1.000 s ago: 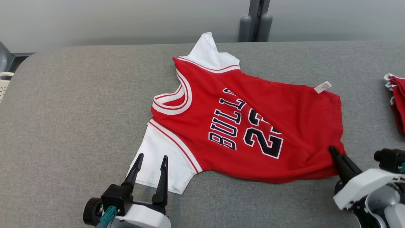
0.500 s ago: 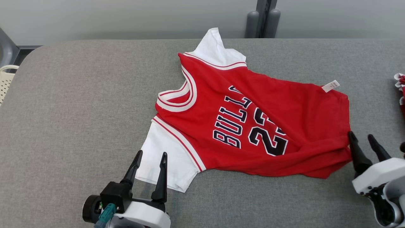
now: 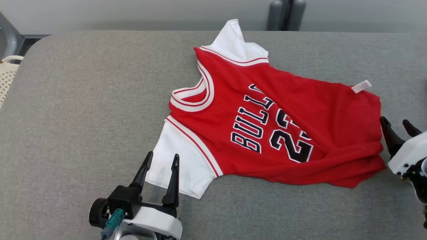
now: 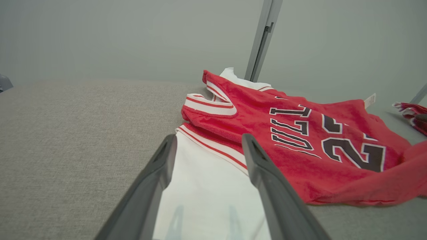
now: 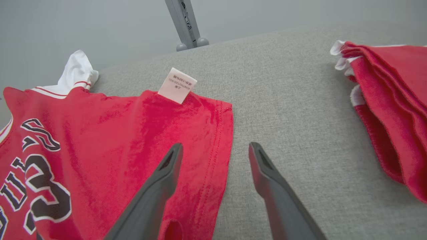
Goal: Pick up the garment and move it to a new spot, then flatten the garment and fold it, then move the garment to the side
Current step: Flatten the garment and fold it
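The garment [image 3: 287,133] is a red jersey with white sleeves and dark lettering, spread on the grey table [image 3: 83,116] with its neck to the left and hem to the right, a little rumpled along the near edge. My left gripper [image 3: 161,160] is open above the near white sleeve [image 4: 203,186], holding nothing. At the right, my right gripper [image 3: 396,122] is open just beside the hem [image 5: 220,140], its left finger over the red cloth and its right finger over bare table. A white label [image 5: 177,85] sticks up at the far hem corner.
A pile of folded red and white cloth [image 5: 390,106] lies at the table's right end. A grey post [image 3: 287,15] stands behind the far edge, and a cream basket [image 3: 8,76] sits off the left end.
My right gripper was shut on the hem's near corner; it has let go, opened and drawn back to the right. The camera has shifted, so the whole picture slid. The left gripper has held still.
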Robot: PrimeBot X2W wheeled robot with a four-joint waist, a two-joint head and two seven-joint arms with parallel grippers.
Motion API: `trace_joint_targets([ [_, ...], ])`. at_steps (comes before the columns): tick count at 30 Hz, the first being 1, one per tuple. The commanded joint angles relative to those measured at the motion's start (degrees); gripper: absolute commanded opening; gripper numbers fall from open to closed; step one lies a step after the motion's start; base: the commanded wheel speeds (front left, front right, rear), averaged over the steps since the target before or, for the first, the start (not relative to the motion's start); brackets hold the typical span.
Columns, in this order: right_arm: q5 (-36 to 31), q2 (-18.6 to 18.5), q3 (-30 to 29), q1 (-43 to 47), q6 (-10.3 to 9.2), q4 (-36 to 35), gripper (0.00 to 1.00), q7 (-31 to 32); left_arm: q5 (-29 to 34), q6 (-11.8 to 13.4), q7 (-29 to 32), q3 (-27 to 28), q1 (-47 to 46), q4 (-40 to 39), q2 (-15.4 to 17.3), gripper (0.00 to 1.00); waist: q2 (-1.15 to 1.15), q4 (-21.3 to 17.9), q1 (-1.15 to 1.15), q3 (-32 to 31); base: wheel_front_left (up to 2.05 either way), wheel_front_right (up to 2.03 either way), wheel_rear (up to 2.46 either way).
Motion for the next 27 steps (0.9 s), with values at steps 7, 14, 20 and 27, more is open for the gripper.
trace_joint_targets([
  [7, 0.8, -2.2, 2.8, -6.7, 0.02, 8.2, 1.0, 10.6, -0.3, 0.0, -0.1, 0.0, -1.8, -0.2, 0.2, 1.0, 0.0, 3.7, 0.0, 2.1, 0.0, 0.0, 0.0],
  [14, 0.9, -3.8, 7.0, -10.7, 0.03, 13.7, 0.46, 18.5, -0.9, 0.4, -0.1, -0.3, -2.1, -0.7, 0.1, 1.0, 0.0, 5.5, 0.0, 3.3, 0.0, 0.0, 0.0],
  [20, 0.0, -5.8, 9.3, -14.2, 0.03, 13.4, 0.0, 15.8, -1.3, 0.6, -0.1, -0.8, -2.5, -1.0, 0.2, 1.0, 0.0, 6.1, 0.0, 4.0, 0.0, 0.0, 0.0],
  [27, -2.3, -6.7, 9.3, -20.8, 0.02, 15.6, 0.0, 10.0, -1.5, 0.7, -0.1, -1.2, -3.1, -1.0, 0.1, 1.0, 0.0, 6.7, 0.0, 4.9, 0.0, 0.0, 0.0],
])
